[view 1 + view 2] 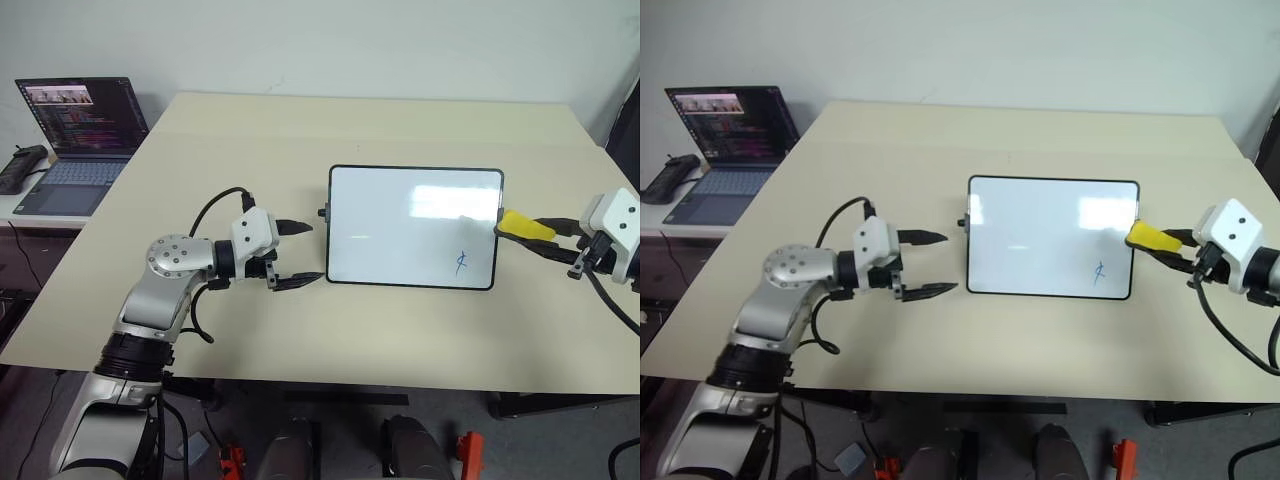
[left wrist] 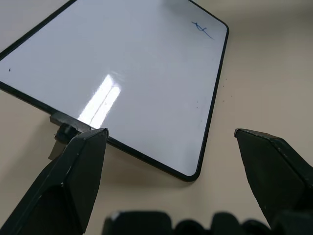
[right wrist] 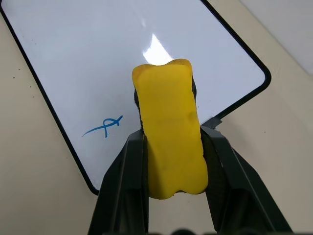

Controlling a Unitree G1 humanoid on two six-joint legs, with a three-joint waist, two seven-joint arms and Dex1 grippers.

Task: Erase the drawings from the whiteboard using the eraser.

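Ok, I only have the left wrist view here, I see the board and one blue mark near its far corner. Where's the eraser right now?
Observer: The eraser is clamped in the right gripper, at the whiteboard's right edge, beyond the drawing.
Operator: Any other marks my view cuts off?
Observer: No. The head views show the whole board, and that one blue scribble is all that's on it.
Operator: And what's off to the left of the table?
Observer: An open laptop on a side surface, with its screen lit.
Operator: Is my left gripper touching the board?
Observer: No. The left gripper is open beside the board's left edge, with bare table between them.
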